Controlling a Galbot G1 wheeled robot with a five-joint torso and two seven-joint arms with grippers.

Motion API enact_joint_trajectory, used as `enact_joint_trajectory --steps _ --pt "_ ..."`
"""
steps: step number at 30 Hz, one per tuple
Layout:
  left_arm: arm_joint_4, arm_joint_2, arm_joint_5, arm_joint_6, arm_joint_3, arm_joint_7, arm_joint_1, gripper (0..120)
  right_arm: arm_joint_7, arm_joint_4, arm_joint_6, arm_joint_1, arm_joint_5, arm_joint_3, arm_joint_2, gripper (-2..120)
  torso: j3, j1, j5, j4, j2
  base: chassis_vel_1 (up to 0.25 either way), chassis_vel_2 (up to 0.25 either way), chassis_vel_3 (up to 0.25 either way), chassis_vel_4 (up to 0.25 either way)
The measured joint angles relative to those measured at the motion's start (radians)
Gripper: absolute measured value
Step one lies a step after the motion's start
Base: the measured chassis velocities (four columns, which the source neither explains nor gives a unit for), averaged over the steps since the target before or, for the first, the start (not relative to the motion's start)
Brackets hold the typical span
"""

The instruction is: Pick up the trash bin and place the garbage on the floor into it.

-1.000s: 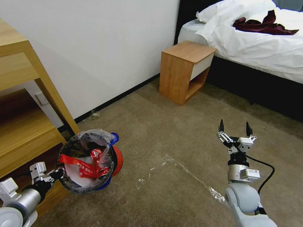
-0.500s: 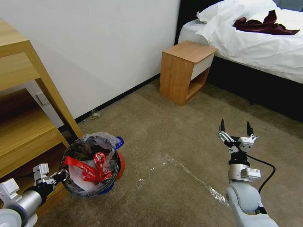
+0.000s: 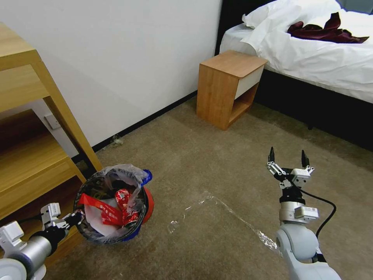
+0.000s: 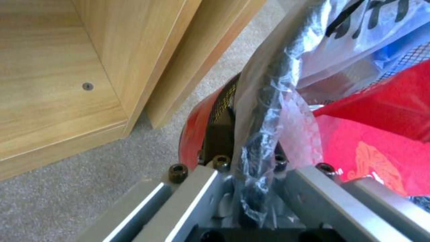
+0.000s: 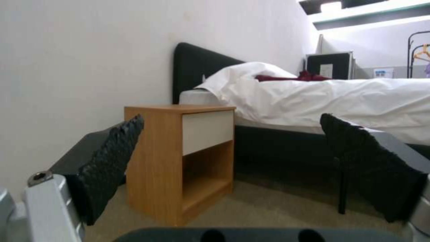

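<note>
Trash bin (image 3: pixel 112 210): on carpet floor (image 3: pixel 217 182) beside wooden shelf unit (image 3: pixel 35 155), holding red wrappers (image 3: pixel 107 210). Left gripper (image 3: pixel 74 218): jaws clenched on black rim and bag liner (image 4: pixel 264 134). Right gripper (image 3: pixel 288 160): jaws released, empty, raised well apart. Step judged: bin carrying or set-down. Next: finding remaining litter near skirting (image 3: pixel 116 142).

trash bin (image 3: pixel 112 210) slightly shifted | left hand (image 3: pixel 75 217) slightly shifted | right hand (image 3: pixel 286 158) slightly shifted

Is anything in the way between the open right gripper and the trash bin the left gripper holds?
Nothing visible: bare floor with a tape strip separates the right gripper from the trash bin, whose rim the left gripper clamps.
</note>
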Motion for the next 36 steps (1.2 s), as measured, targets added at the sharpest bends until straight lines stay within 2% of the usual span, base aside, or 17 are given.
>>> enact_joint_trajectory --steps 14,26,36 --pt "-0.041 -0.006 -0.014 0.016 0.002 -0.021 0.05 0 0.0 -0.004 -0.001 0.01 0.015 0.0 -0.016 100 0.0 0.0 0.0 0.0 0.0 0.0 0.0 0.0 0.0" --pt "-0.067 0.058 -0.087 0.043 -0.032 -0.052 0.114 0 0.0 -0.005 -0.008 0.018 0.025 0.0 -0.028 100 0.0 0.0 0.0 0.0 0.0 0.0 0.0 0.0 0.0" --pt "-0.066 0.056 -0.092 0.04 -0.024 -0.059 0.108 0 -0.001 -0.01 -0.007 0.017 0.025 0.0 -0.028 100 0.0 0.0 0.0 0.0 0.0 0.0 0.0 0.0 0.0"
